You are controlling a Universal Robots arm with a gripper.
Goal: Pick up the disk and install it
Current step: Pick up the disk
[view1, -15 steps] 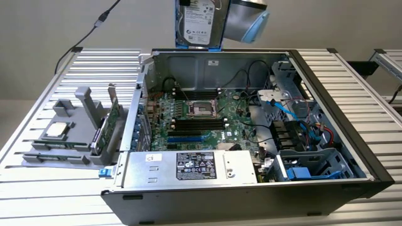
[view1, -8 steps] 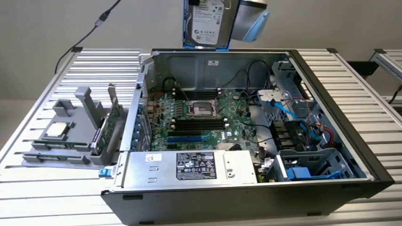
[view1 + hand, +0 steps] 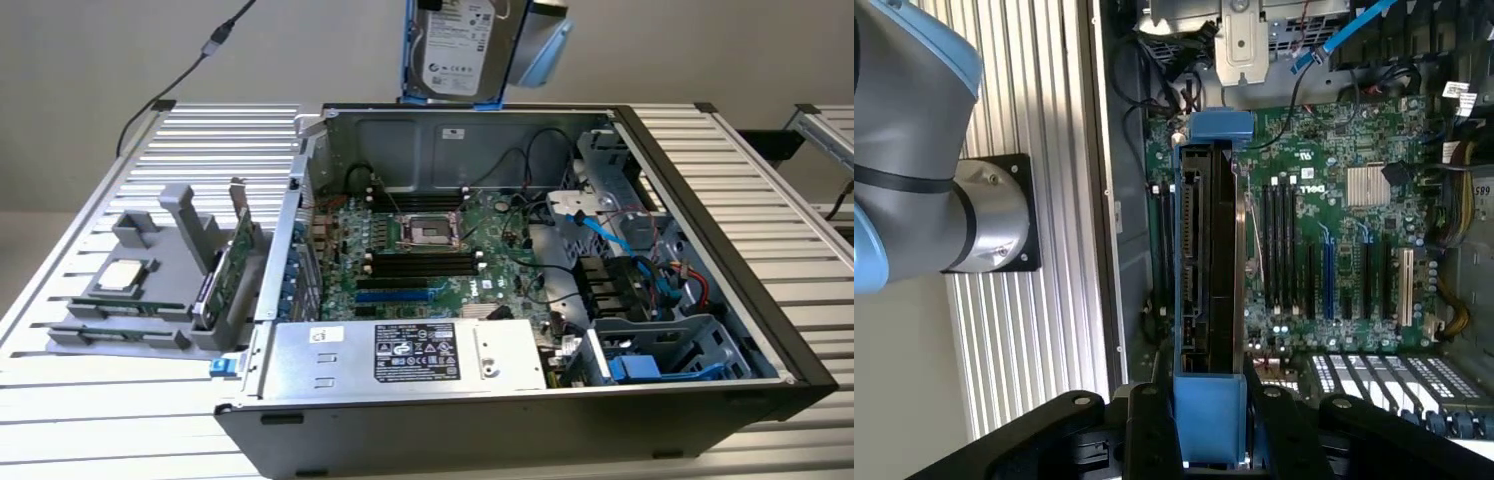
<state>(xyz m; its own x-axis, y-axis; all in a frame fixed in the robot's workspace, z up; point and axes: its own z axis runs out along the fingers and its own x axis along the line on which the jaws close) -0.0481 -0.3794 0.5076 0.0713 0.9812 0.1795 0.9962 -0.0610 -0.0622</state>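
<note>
The disk (image 3: 454, 50) hangs upright high above the back wall of the open computer case (image 3: 694, 190). It is a silver drive with a white label in a blue carrier. In the wrist view I look along the disk's (image 3: 1209, 250) thin edge, with the motherboard (image 3: 1334, 230) far below it. My gripper (image 3: 1209, 425) is shut on the disk's blue carrier, one black finger (image 3: 1151, 425) on each flat side. The disk touches nothing but the gripper.
Inside the case lie the motherboard (image 3: 427, 250), a power supply (image 3: 400, 355) at the front, and a drive cage (image 3: 667, 350) with blue cables at the exterior view's right. A grey holder (image 3: 147, 290) with a CPU chip and green cards stands at the exterior view's left. My arm's base (image 3: 984, 215) sits on the slatted table.
</note>
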